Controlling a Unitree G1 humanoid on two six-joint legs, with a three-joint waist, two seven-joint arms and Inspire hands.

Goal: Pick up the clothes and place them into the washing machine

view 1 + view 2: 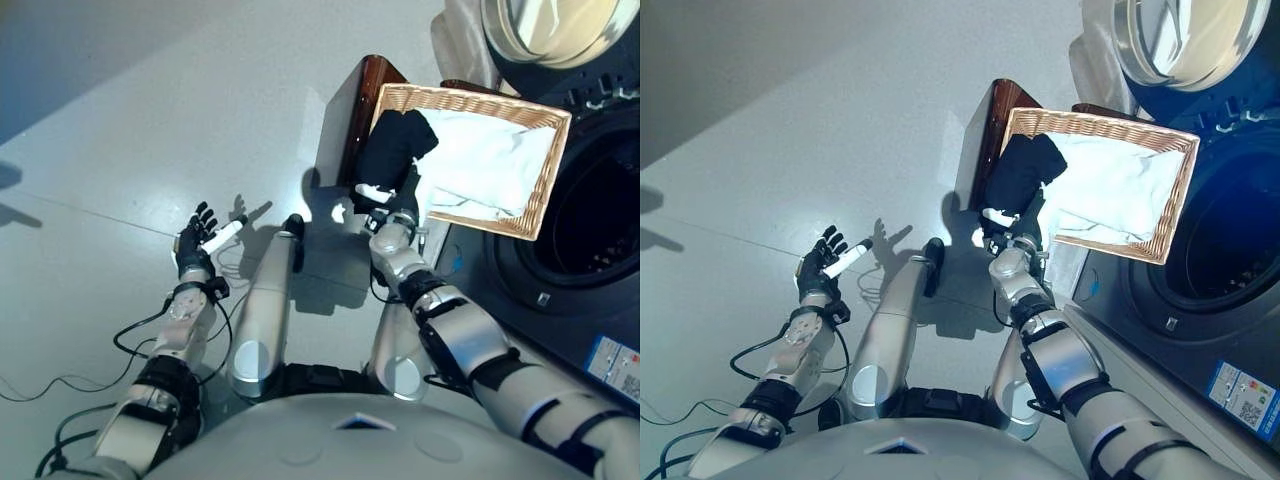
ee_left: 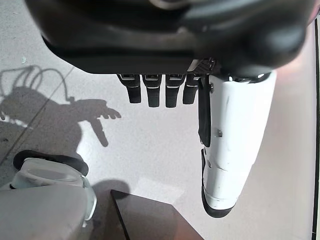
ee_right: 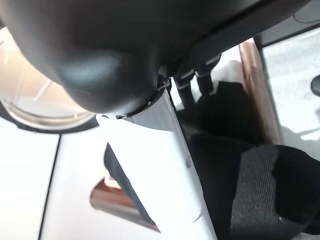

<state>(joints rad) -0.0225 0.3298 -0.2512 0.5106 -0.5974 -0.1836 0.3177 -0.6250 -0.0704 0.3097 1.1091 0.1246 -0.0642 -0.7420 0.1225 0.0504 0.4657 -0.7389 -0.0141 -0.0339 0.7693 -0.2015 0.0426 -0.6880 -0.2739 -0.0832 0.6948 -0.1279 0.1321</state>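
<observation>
- From the head cameras I get the whole layout: a wicker basket (image 1: 545, 160) on a dark wooden stand (image 1: 352, 110), just beside the washing machine (image 1: 590, 215), whose round door (image 1: 1170, 40) stands open above the drum opening
- My right wrist view shows little of that layout, mostly black fabric close up against the white thumb cover, with a strip of the stand and the round door behind
- My left wrist view shows only bare floor (image 2: 150, 145) past straight fingers, plus a corner of the stand and my own leg and foot
- I count two garments: one black garment (image 1: 392, 145) draped over the basket's near left corner, and one white garment (image 1: 485, 160) spread across the inside of the basket
- My right hand (image 1: 385, 200) is at the black garment's lower edge, touching the cloth; whether it grips I cannot tell
- My left hand (image 1: 195, 240) hangs over the floor, well apart from the basket, fingers spread and straight, holding nothing
</observation>
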